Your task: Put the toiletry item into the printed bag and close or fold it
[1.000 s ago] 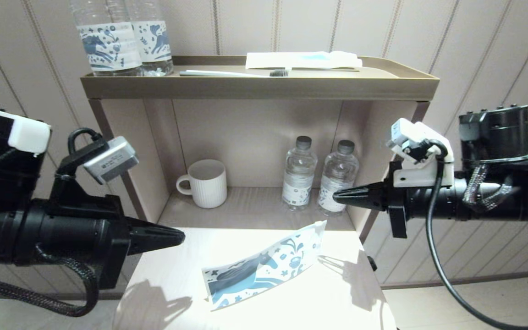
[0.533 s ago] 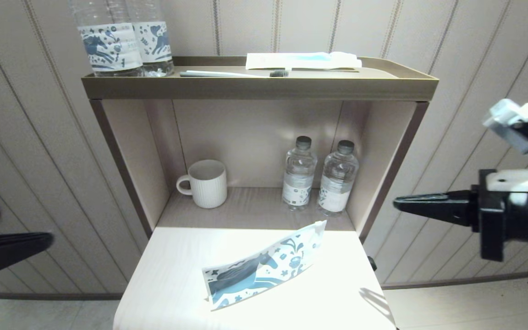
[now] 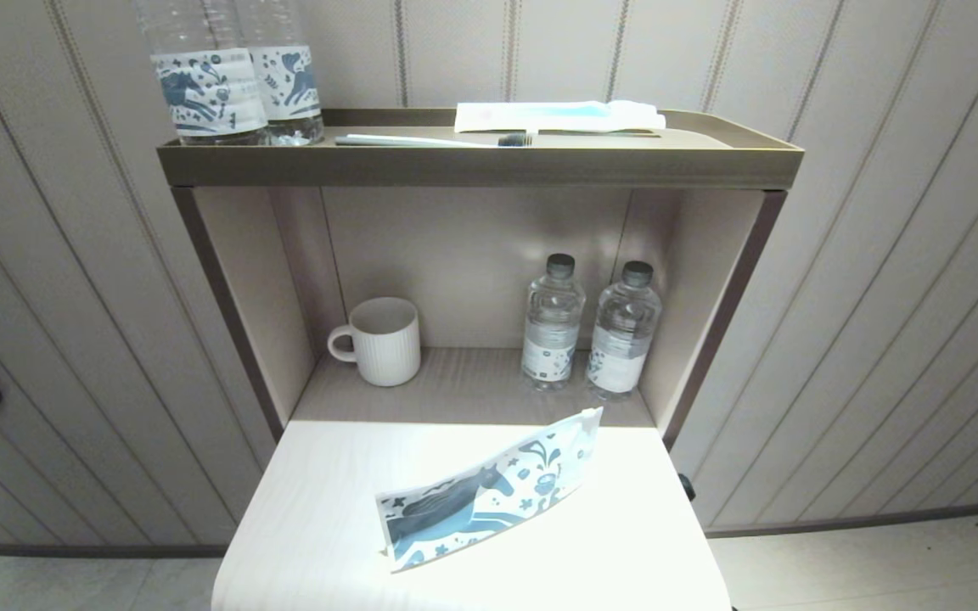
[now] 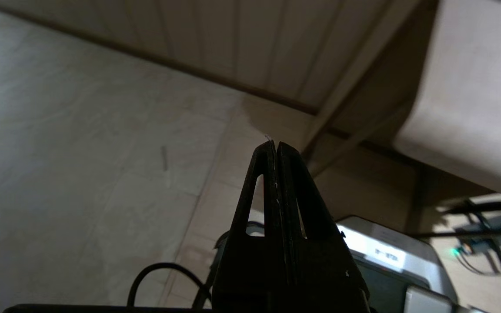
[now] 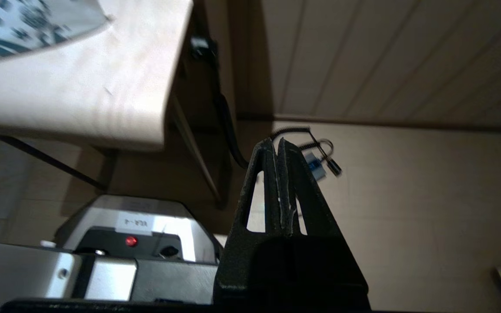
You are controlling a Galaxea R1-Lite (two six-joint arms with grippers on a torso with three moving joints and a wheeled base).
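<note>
The printed bag point(image 3: 489, 496) is lying on the tabletop point(image 3: 319, 526), up beside the lowered right claw point(image 5: 275, 143). The left claw point(image 4: 273, 145) is hanging over the floor point(image 4: 81, 143), apart from the tabletop. Behind the bag, a mug point(image 3: 380, 341) is sitting in the shelf point(image 3: 472, 161).

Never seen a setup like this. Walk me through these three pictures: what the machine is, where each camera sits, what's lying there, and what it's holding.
This is a two-armed robot on a wheeled base. One picture comes from a camera on its head, looking down at a small white table in front of a shelf unit. On the table lies the printed bag, a white pouch with a blue horse. The shelves behind hold a mug, water bottles, a toothbrush and a flat packet.

The other two pictures come from cameras on each wrist, behind the fingers. The left hand and right hand are both shut, hold nothing and hang low beside the table, out of the head camera's sight. No comb is visible; whether it is inside the bag cannot be told.
</note>
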